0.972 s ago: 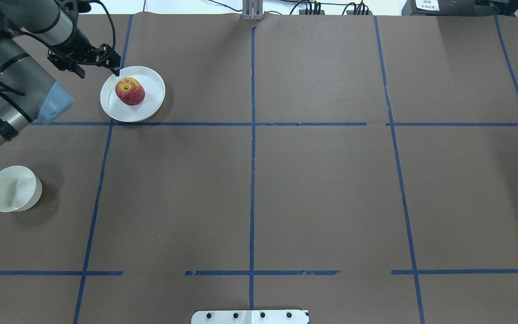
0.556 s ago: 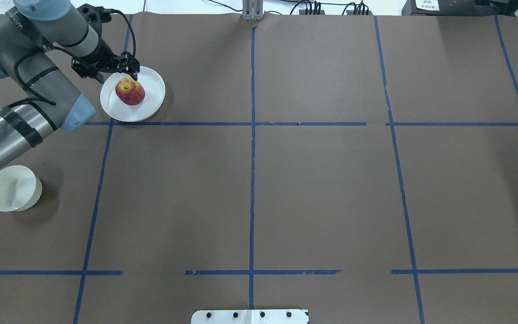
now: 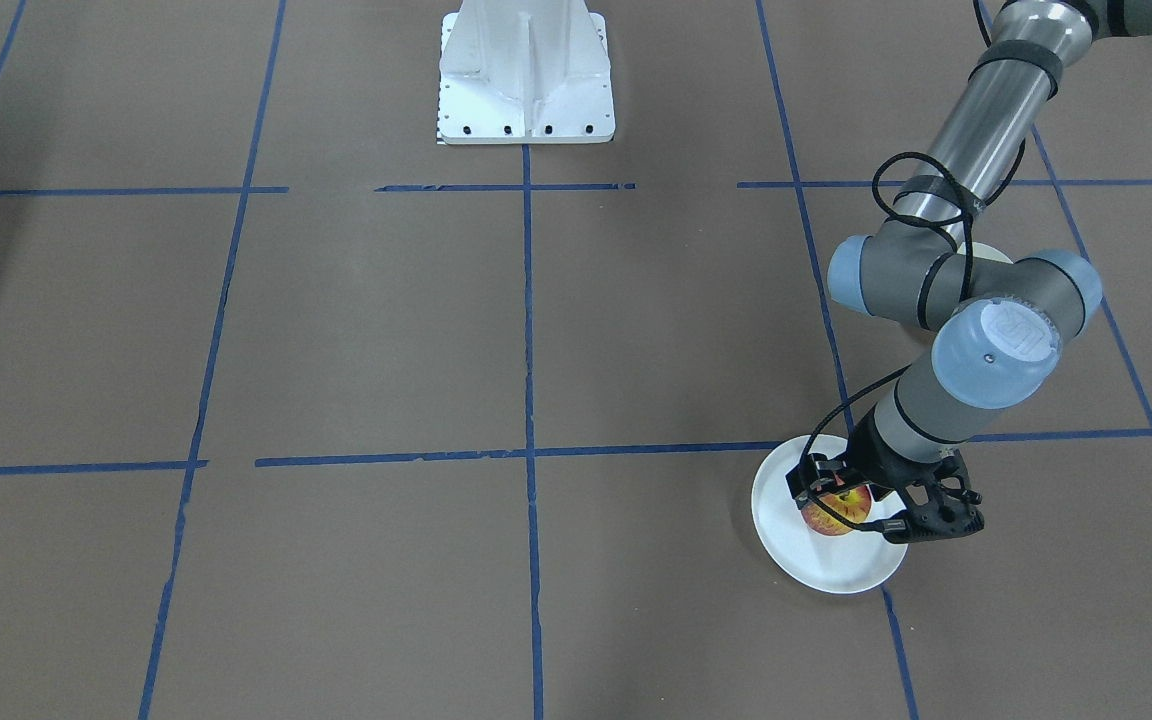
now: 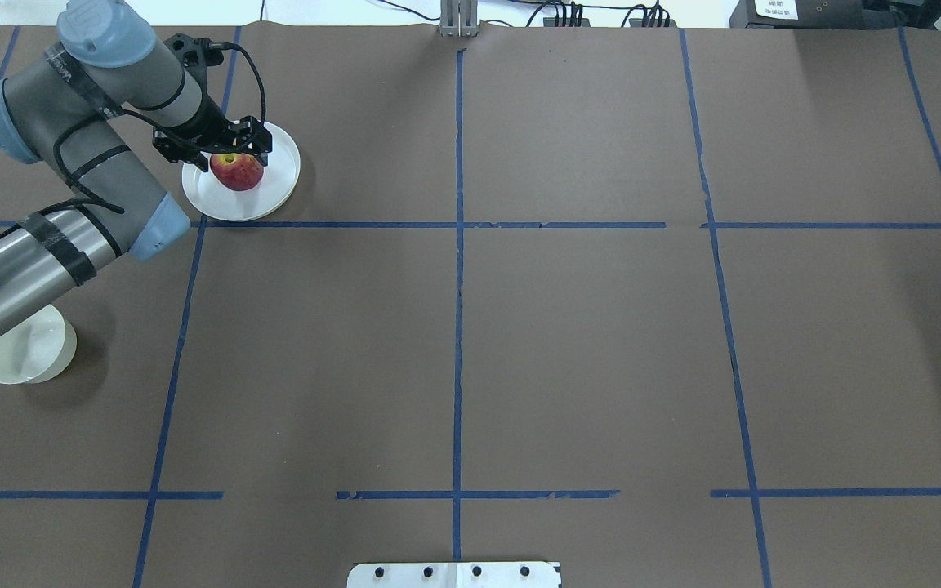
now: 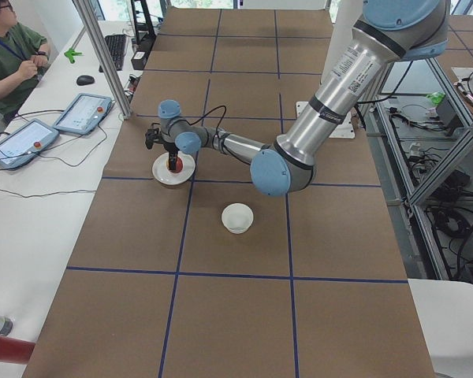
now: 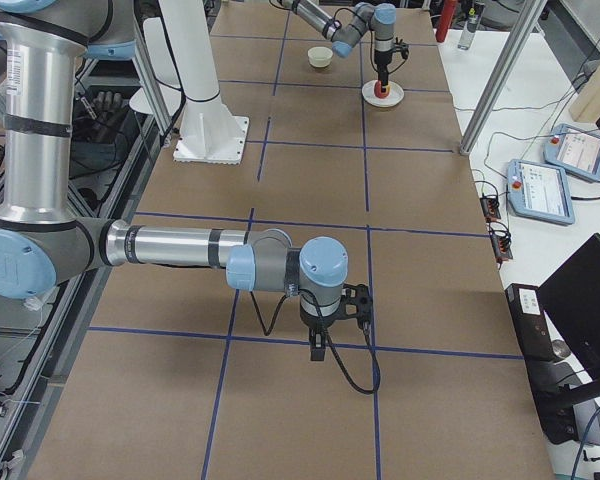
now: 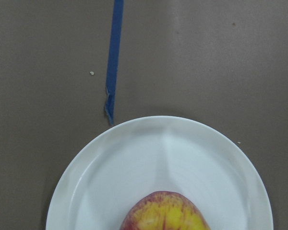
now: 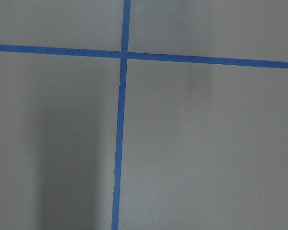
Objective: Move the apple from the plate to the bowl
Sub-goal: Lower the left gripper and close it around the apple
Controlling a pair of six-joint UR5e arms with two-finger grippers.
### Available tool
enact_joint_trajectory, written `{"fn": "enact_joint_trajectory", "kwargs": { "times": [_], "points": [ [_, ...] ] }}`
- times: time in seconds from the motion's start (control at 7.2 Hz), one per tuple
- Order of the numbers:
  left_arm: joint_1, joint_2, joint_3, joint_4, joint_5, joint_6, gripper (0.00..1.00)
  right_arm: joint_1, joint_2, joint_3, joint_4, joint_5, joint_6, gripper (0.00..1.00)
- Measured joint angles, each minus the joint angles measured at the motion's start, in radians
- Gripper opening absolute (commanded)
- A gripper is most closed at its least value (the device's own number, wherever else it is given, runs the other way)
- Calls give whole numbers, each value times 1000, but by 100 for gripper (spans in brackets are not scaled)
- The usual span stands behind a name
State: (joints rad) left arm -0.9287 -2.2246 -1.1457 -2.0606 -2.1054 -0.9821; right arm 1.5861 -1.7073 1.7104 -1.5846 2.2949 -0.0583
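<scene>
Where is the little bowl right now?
In the overhead view the bowl sits on the far left side, partly hidden under the left arm, closer to the robot than the plate holding the apple.

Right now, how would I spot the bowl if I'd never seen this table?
Start at the big brown table with blue tape lines and go to the robot's left side, where its arm reaches out. Nearer the robot than the plate holding the apple sits the bowl. It is small, deep and empty, while the plate is wide and flat.
</scene>
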Motion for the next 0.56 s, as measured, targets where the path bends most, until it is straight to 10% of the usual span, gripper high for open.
{"fn": "enact_joint_trajectory", "kwargs": {
  "times": [0.56],
  "points": [
    [11,0,39,-47,50,-8,42,0,0,0,0,0,0,100]
  ]
}}
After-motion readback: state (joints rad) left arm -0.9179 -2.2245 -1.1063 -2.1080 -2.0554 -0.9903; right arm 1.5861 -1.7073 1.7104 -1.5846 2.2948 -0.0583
